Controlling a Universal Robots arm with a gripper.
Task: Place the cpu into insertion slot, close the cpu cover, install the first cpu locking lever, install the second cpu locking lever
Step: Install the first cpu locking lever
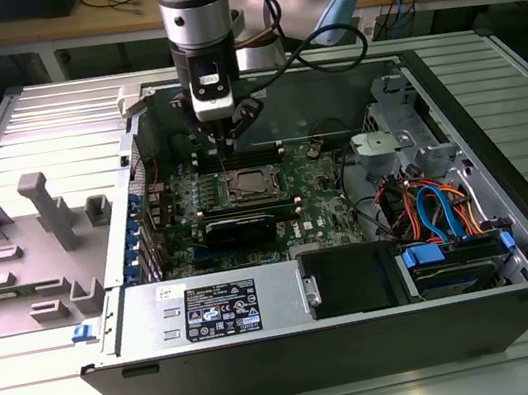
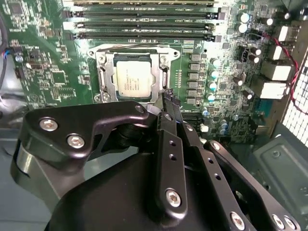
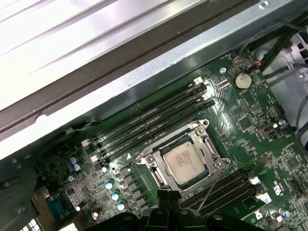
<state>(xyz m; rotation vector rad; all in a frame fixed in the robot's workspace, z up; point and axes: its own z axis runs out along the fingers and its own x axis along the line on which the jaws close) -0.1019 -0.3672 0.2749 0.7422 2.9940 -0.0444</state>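
Hovering gripper at 12 o'clock of cpu, exterior view, cpu cover down | pressing fingers together, gripping nothing, prob. for nudging locking lever

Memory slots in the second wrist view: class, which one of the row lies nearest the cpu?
The memory slot lying right next to the cpu; the other slots sit beyond it, farther off.
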